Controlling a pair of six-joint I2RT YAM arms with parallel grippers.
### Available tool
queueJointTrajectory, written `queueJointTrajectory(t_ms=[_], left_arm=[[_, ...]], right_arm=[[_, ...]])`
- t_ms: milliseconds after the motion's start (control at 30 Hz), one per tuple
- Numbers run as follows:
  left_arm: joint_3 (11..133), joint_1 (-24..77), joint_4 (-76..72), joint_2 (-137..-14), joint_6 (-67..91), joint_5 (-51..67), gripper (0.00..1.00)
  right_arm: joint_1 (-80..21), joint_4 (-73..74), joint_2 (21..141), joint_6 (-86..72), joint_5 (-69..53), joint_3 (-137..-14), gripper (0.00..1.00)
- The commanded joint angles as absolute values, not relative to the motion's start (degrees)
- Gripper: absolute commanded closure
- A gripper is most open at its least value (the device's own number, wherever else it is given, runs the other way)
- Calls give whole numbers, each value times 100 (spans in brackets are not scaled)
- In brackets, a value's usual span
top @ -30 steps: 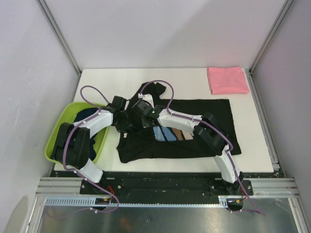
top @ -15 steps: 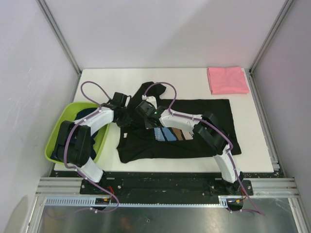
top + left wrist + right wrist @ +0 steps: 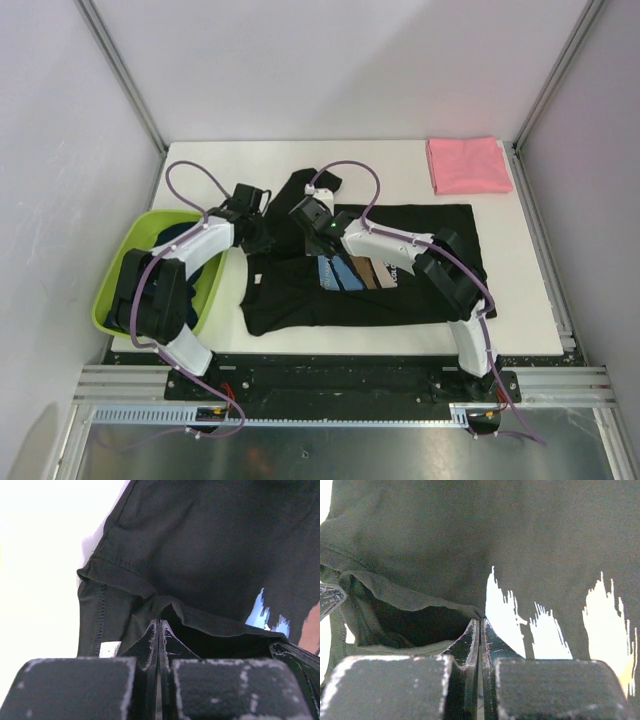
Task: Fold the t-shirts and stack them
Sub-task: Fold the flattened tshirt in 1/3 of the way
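Pinching cloth w/ both arms: the left gripper (image 3: pixel 159 623) has its jaws pressed together on a raised fold of the black t-shirt (image 3: pixel 300 305), close to a hemmed edge. The right gripper (image 3: pixel 479 622) is likewise clamped tight on a fold of the same shirt, near the chest print (image 3: pixel 345 275). In the top view the two grippers sit close together over the shirt's left part, toward its far side.

The shirt lies spread over the middle of the bench (image 3: pixel 400 170), stopping short of the near edge, print side up. The pink t-shirt (image 3: pixel 468 165) lies folded at the far right corner. Navy t-shirts (image 3: pixel 175 237) sit in the lime-green basin (image 3: pixel 105 295) at the left edge.

Handling, as a judgement: thin soft knit, light, no stiffness. It prob. sags and drags wherever unsupported, so a single pinch pt would bunch it. Best holds are likely at seams and hems (shoulder, sleeve hem, bottom hem), w/ two pts set apart so the lifted edge stays taut as it goes over. Catching only the top layer is a risk, since the lower layer would stay behind and the fold go crooked. Not fragile and not slippery, but drag on the bench may wrinkle it.
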State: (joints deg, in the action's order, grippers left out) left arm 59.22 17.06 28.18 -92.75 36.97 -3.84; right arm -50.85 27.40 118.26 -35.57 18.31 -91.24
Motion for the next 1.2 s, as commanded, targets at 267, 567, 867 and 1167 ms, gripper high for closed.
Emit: queueJointTrajectory(t_ms=[267,567,867,1167], left_arm=[[6654,1749,2730,-9167,3646,-458,100],[6743,1751,2745,-9378,3562,-426,96],[5952,1769,2790,-8537,3671,-273,48],[4641,1852,2921,-7313,3954,-145,66]], right_arm=[[-4920,2443,11470,-3677,1693,-9026,100],[-4787,2366,11399,-3643,1564,-8982,99],[-4523,2541,11219,-3685,1457,-9000,47],[-3961,3125,9724,-3942,1652,-7938,47]])
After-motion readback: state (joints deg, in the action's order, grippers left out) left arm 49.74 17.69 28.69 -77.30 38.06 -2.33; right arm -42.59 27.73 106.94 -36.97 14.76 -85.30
